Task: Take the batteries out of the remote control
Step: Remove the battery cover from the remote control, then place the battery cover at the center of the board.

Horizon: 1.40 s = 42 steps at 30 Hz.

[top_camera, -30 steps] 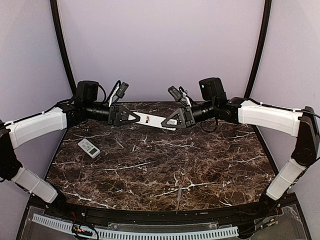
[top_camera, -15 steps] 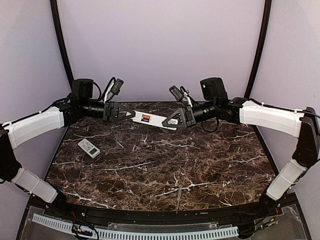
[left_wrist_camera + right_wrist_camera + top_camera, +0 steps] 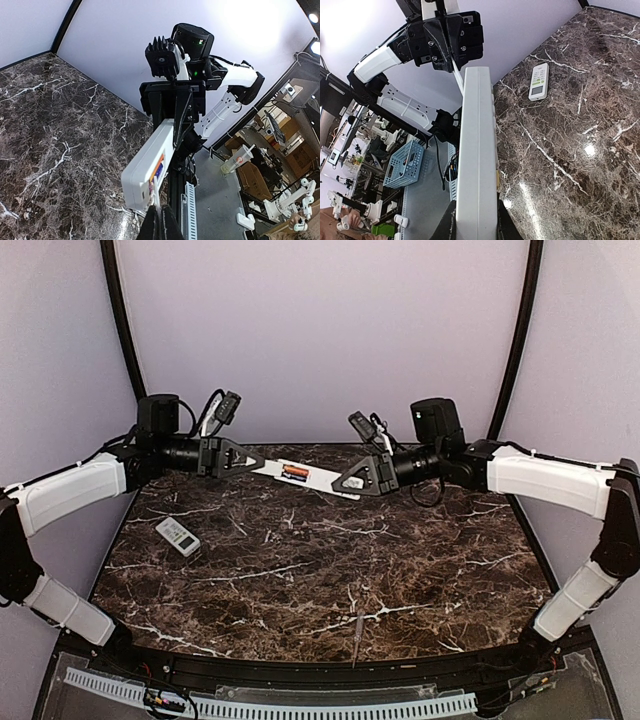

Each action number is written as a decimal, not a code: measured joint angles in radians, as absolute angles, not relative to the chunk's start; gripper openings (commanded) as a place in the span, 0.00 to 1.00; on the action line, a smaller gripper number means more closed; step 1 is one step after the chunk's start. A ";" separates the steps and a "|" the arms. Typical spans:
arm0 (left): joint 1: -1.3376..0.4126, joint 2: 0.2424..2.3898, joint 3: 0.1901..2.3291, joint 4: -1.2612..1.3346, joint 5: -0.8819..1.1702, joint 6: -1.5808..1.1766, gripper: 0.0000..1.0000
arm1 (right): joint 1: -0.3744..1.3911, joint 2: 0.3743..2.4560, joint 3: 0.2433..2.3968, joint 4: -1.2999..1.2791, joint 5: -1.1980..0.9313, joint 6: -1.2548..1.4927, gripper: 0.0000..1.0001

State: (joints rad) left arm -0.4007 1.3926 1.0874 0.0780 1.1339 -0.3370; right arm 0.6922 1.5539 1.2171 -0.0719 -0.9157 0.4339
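Long white plastic remote control (image 3: 322,481) held up, orange-red and dark cylindrical batteries (image 3: 294,473) inside.
Top: right gripper (image 3: 350,481) clamped on its 3 o'clock end; left gripper (image 3: 246,462) pinched together at 9 o'clock end. Left wrist: batteries (image 3: 158,170) showing mid-body. Right wrist: remote control between fingers (image 3: 446,227).

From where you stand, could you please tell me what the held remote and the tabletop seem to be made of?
The held remote looks like matte white plastic, smooth and evenly coloured. The tabletop is probably polished marble or marble-look laminate: dark, white-veined, with glossy reflections.
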 measured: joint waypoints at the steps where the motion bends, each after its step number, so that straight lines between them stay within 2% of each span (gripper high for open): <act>1: -0.399 1.393 1.086 0.083 1.138 -0.342 0.00 | 0.690 1.550 1.211 -0.066 -0.915 0.438 0.00; 6: -0.372 1.385 1.080 0.099 1.142 -0.348 0.00 | 0.661 1.520 1.174 -0.044 -0.884 0.456 0.00; 11: -0.286 1.286 1.069 0.071 1.061 -0.319 0.00 | 0.625 1.484 1.140 -0.039 -0.836 0.459 0.00; 14: -0.265 1.224 1.060 0.078 1.009 -0.321 0.06 | 0.616 1.457 1.122 -0.036 -0.807 0.458 0.00; 18: -0.268 1.226 1.008 0.106 0.952 -0.351 0.06 | 0.616 1.430 1.109 -0.032 -0.780 0.453 0.00; 27: -0.369 1.428 0.925 0.078 0.719 -0.379 0.03 | 0.631 1.408 1.090 -0.030 -0.733 0.439 0.00; 42: -0.495 1.766 1.000 0.149 0.625 -0.397 0.02 | 0.656 1.420 1.076 -0.016 -0.675 0.439 0.00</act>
State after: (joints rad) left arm -0.4950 1.7660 1.0004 0.1486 0.6254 -0.3969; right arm 0.6559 1.4200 1.0756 -0.0158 -0.6754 0.4393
